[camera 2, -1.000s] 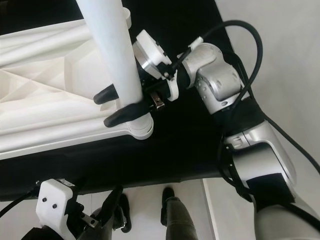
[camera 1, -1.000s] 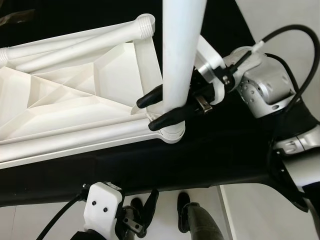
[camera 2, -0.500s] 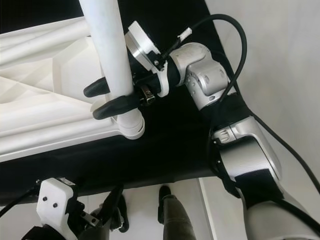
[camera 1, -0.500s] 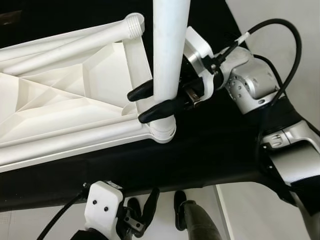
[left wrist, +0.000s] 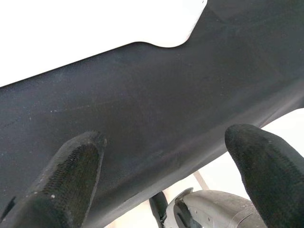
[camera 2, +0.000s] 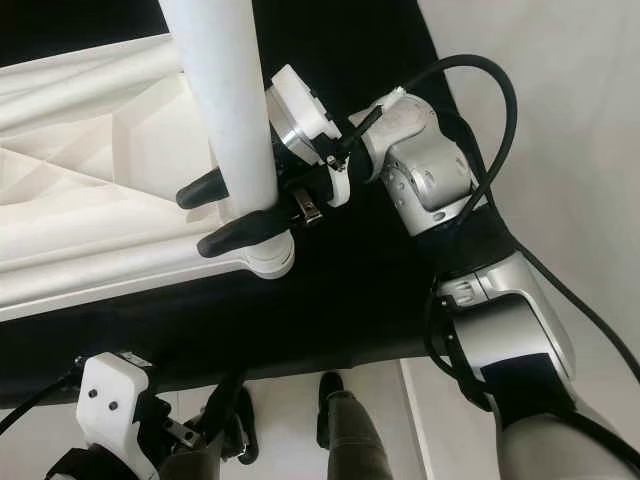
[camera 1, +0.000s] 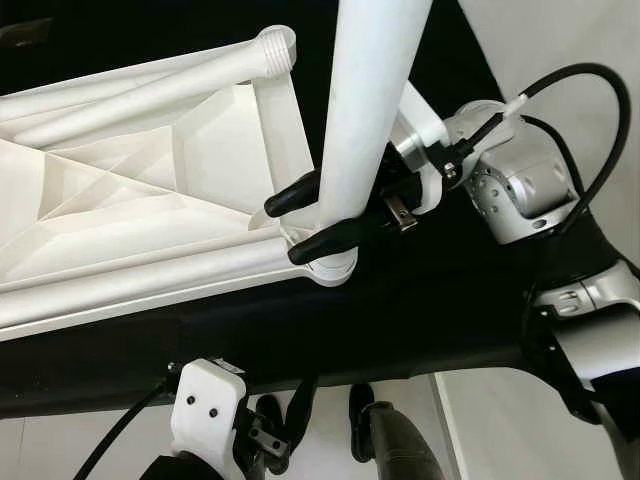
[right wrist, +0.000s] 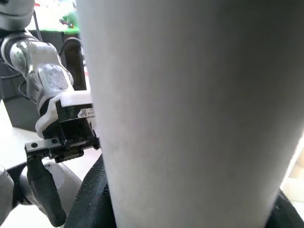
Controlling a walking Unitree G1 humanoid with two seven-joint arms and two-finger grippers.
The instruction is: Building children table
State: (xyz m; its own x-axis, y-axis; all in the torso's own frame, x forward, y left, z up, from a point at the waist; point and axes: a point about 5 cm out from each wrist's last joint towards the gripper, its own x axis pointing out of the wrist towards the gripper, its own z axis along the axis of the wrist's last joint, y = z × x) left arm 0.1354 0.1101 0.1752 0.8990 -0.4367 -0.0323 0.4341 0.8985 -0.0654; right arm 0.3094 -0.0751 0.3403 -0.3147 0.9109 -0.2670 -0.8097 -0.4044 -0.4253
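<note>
Table leg (camera 1: 365, 110) clamped upright in right gripper (camera 1: 312, 218) over tabletop (camera 1: 130, 215) corner; left gripper (left wrist: 161, 161) spread, idle.

Black cloth (camera 1: 420, 320) covers the work surface, pale floor (camera 1: 520, 420) shows below and right of it, light bright and even.
</note>
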